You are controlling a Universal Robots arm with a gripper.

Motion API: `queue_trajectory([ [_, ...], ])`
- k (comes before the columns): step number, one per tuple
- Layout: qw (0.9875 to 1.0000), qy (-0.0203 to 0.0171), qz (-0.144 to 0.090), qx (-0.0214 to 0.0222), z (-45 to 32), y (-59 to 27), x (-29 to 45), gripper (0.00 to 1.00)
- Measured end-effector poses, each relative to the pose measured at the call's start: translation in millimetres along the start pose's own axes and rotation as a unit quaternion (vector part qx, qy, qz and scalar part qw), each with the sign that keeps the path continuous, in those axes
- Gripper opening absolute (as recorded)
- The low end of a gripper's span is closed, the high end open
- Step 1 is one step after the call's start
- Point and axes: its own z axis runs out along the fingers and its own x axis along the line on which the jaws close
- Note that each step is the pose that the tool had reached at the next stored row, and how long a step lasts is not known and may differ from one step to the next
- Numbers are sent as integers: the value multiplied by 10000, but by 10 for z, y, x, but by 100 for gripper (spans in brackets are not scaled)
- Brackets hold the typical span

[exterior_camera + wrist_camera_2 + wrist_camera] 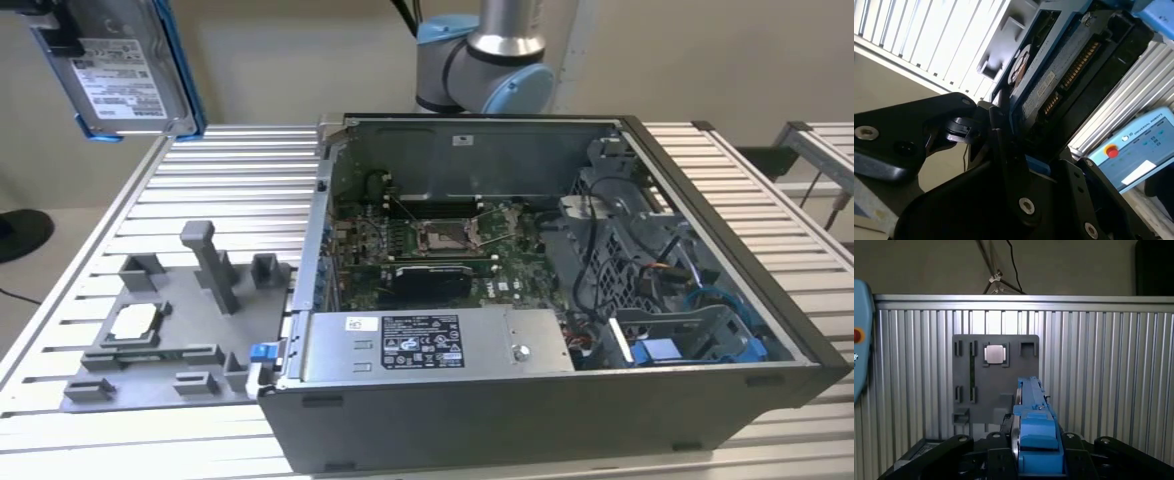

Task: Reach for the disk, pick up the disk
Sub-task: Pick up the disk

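Silver-grey metal and blue plastic mark the disk [127, 75], which hangs in the air well above the table [227, 180], over the side at the exterior view's left. Its white printed label faces the exterior camera, and blue rails run down its long edges. The gripper [54, 38] is clenched on the disk at its upper end. In both wrist views the black fingers [1084, 455] press against the drive from either side. The second wrist view shows the drive's circuit board and connector pins close to the lens. Nothing on the table touches the disk.

In the first wrist view the disk is edge-on, and below it a grey fixture plate [966, 390] lies flat on the ribbed aluminium surface. A small square silver chip [994, 354] sits in one of the plate's pockets. In the exterior view the plate lies near the table's front corner at the view's left, with grey posts and brackets rising from it.

An open computer case [534, 410] takes up the middle and the exterior view's right of the table, just beside the plate. Inside it are a green motherboard [441, 237], a boxed power supply [427, 345] along the front wall, and a blue bracket [661, 352] toward the front corner at the view's right. The robot arm [487, 60] rises behind the case's far wall. A pale blue pendant [1134, 155] with a red button is seen in the second wrist view.
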Motion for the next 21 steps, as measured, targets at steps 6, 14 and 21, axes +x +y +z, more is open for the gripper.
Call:
queue_trajectory([
  [6,10000,0,0,0,0,-195,-1,0],
  [14,10000,0,0,0,1,-481,-1,0],
  [21,10000,0,0,0,0,-724,-2,0],
])
